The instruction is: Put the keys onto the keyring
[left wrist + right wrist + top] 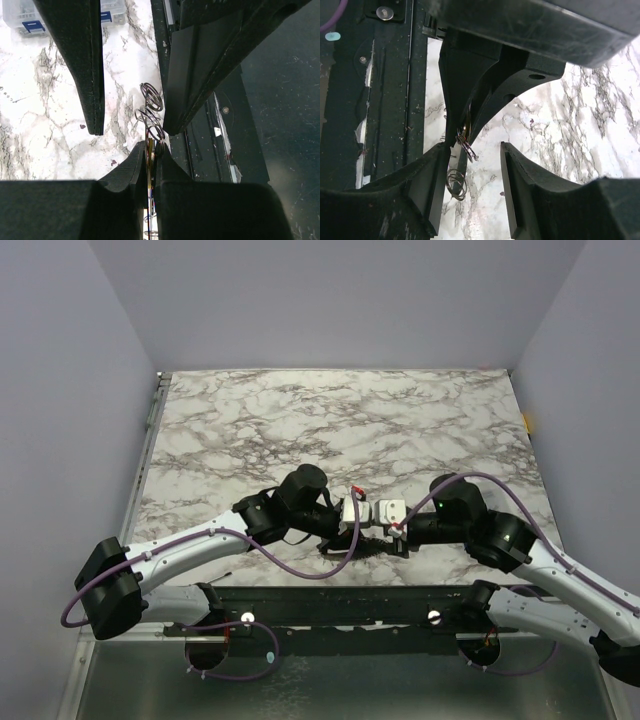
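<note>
Key (pixel 150 156) sits clamped in my left tool (pixel 461 136), ring (pixel 159 131) at its tip; threaded or not, I cannot tell. Right tool (pixel 473 150) apart, empty.

White marble-patterned table (pixel 340 420), clear plastic box (pixel 17 12) with blue latches resting on it

My right gripper (pixel 474 149) stands parted at the bottom of the frame, with the marble table (pixel 580 130) showing in the gap. From the top centre the left gripper (pixel 461 137) reaches down, its tips pinched on a brassy-yellow key (pixel 465 126). Thin grey wire loops of the keyring (pixel 456 182) hang below those tips, just beside my finger (pixel 427 192) at lower left. A dark frame (pixel 380 100) fills the left side.
</note>
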Available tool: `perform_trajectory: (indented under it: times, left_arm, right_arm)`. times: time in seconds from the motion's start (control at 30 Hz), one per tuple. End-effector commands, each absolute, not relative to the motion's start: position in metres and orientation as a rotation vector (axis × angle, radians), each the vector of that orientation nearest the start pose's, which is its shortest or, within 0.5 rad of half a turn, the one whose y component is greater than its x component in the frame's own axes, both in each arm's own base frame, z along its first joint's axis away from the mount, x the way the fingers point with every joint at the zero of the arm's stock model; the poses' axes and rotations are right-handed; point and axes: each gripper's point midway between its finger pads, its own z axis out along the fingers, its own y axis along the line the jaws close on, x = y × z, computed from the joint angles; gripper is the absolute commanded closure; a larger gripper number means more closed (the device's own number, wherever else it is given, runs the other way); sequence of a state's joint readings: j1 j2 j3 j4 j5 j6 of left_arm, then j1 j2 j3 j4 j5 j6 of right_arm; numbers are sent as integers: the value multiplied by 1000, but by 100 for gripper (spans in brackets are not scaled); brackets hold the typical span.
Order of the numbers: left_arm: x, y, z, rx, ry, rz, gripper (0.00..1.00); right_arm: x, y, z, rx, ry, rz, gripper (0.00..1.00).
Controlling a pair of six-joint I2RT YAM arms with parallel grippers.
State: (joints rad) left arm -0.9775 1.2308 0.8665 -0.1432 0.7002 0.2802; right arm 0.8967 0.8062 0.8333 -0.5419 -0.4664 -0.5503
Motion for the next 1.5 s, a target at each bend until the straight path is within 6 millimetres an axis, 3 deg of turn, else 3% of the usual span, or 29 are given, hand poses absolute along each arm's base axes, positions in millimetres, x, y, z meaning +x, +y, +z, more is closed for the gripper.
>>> perform_trajectory:
  times: [0.0, 0.2, 0.4, 0.6, 0.7, 0.87, 1.03, 1.23, 1.47]
  left_arm:
    - [107, -356, 206, 1603, 1366, -1178, 100]
    - [108, -356, 205, 1601, 1368, -1166, 100]
    - [108, -356, 204, 1602, 1372, -1165, 100]
    - [109, -356, 203, 1601, 1375, -1158, 100]
    - [109, -356, 203, 1600, 1378, -1157, 100]
    - [110, -356, 204, 1599, 1375, -1153, 100]
    - [110, -355, 203, 1600, 1373, -1149, 100]
    - [109, -353, 221, 1586, 1311, -1131, 100]
    - [106, -350, 247, 1567, 1225, -1129, 100]
  right_arm:
    - [121, 255, 237, -1595, 1322, 723, 49]
    - [120, 254, 235, -1607, 1334, 720, 66]
    - [118, 251, 242, -1602, 1326, 716, 59]
    - [115, 251, 240, -1613, 1334, 735, 60]
    - [115, 250, 236, -1617, 1344, 735, 65]
    - [114, 249, 232, -1622, 1353, 736, 86]
    - [112, 247, 230, -1615, 1353, 740, 99]
    - [117, 246, 235, -1513, 1322, 718, 100]
    - [116, 251, 261, -1327, 1187, 778, 99]
